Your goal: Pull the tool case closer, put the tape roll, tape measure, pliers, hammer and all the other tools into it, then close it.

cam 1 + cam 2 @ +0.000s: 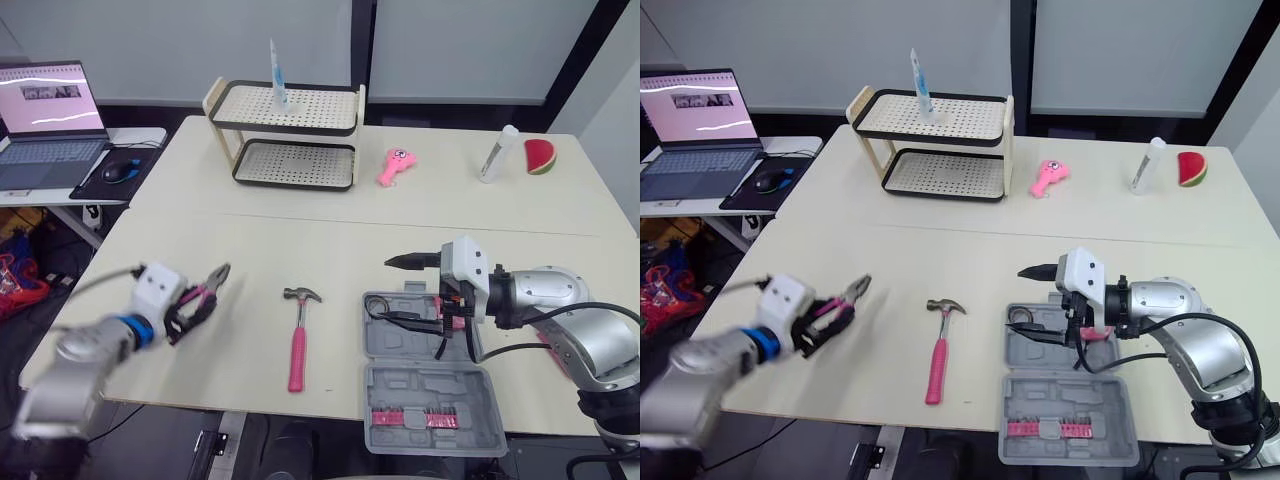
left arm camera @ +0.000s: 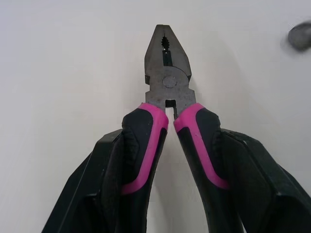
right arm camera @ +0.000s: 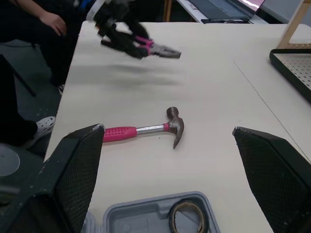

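Note:
The pink-handled pliers hang above the table's front left, and my left gripper is shut on their handles. A hammer with a pink handle lies flat at front centre. To its right the grey tool case lies open near the front edge, with the tape roll in the corner nearest the hammer. My right gripper hovers open over the case's far half, with one finger on each side of the hammer in the right wrist view.
A two-tier rack holding a tube stands at the back. A pink toy, a white bottle and a watermelon slice lie at the back right. A laptop sits on a side desk to the left. A person's hand shows beyond the table.

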`<state>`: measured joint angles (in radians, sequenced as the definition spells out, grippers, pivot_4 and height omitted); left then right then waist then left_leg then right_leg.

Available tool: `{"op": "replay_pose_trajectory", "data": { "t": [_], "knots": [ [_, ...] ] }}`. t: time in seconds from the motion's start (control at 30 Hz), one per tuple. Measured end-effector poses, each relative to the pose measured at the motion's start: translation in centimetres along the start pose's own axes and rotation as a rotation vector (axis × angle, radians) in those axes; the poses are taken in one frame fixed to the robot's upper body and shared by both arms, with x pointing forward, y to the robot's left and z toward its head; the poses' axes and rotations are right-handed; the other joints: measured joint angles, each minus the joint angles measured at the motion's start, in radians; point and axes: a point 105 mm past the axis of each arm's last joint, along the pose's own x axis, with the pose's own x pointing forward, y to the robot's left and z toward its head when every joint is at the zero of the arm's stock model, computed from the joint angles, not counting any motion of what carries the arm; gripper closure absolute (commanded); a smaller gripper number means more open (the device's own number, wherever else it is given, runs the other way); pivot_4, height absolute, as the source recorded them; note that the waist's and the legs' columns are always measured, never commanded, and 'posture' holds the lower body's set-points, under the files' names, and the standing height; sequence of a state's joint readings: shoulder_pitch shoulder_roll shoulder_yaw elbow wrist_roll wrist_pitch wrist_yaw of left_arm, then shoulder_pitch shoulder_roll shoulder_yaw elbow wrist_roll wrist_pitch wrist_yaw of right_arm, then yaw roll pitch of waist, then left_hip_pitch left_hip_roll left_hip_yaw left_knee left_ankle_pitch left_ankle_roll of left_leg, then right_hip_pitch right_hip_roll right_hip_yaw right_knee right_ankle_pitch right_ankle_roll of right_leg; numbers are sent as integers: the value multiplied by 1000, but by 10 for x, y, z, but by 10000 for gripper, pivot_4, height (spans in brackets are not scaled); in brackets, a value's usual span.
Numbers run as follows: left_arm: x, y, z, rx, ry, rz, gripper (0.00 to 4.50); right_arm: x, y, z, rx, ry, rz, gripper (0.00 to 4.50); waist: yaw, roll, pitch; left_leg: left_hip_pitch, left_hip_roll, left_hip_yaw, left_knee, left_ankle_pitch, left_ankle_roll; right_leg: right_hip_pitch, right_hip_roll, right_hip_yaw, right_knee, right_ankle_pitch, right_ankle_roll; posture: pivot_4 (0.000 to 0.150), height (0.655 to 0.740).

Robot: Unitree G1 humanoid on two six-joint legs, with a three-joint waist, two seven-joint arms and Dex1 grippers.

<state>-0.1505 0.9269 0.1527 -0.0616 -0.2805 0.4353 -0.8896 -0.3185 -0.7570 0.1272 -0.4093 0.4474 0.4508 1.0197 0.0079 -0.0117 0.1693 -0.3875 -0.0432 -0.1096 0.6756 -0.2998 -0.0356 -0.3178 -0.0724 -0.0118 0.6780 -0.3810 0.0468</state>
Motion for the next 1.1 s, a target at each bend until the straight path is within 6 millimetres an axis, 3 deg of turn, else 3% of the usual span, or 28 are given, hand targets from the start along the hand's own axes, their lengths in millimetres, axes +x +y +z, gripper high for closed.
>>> {"op": "replay_pose_trajectory", "data": {
  "t": [0.1, 0.3, 0.43, 0.8, 1.1],
  "knots": [
    [3, -9, 44, 142, -82, -191, 18980, -6, -1, -3, -6, 30, 7, 0, -7, 1, 0, -3, 0, 1, 0, 0, 0, 0, 0, 0, -1, 0, 0, 1500, 7400],
    [28, -51, 86, 346, -57, -535, 18980, -16, -8, -15, -34, 135, -44, 0, -29, 1, 1, -6, 1, 1, 1, 0, 0, -2, 5, -1, 1, 0, 0, 1500, 7400],
    [44, -82, 115, 410, -62, -652, 18980, -11, 3, -9, -45, 160, -30, 0, -42, 1, 1, -7, 1, 2, 2, 0, 0, -2, 7, 0, 2, 0, 0, 1500, 7400],
    [76, -155, 126, 428, -93, -814, 18980, 14, 11, 3, -39, 169, -24, 0, -35, 0, 1, -7, 2, 1, 4, 0, 0, -1, 9, 0, 2, 0, 0, 1500, 7400],
    [82, -162, 128, 424, -94, -801, 18980, 14, 10, -21, -43, 308, -6, 0, -36, 0, 1, -7, 2, 1, 4, 0, 0, -1, 9, 0, 2, 0, 0, 1500, 7400]
  ]
}}
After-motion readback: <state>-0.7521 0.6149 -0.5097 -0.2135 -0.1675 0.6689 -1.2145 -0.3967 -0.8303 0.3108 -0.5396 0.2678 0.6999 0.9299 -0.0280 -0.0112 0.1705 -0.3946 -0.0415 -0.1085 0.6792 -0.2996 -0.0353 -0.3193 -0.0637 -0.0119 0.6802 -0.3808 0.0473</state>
